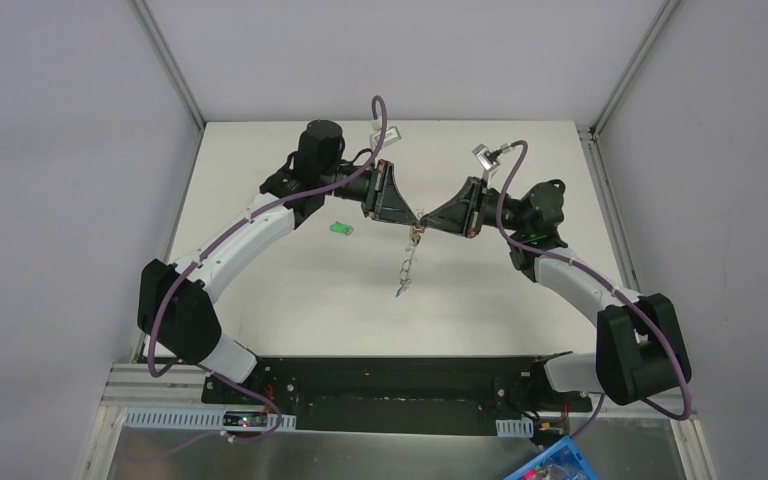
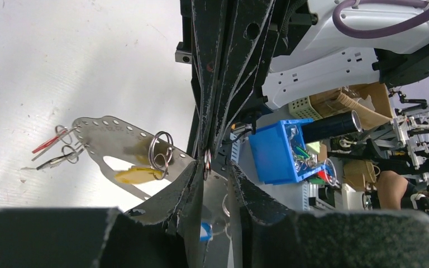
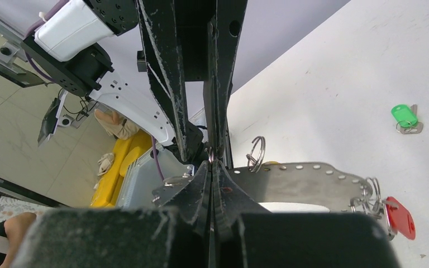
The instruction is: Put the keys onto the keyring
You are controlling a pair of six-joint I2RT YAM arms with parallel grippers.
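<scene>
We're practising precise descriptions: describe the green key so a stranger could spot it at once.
Find the white table, then the left end effector above its middle. Just left of it, the green key lies flat on the surface. Unlike the red key and yellow key, hanging on the metal keyring, it lies alone.

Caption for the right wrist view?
Right tool shut at the ringed plate; red key on its end, green key loose on the table.
</scene>
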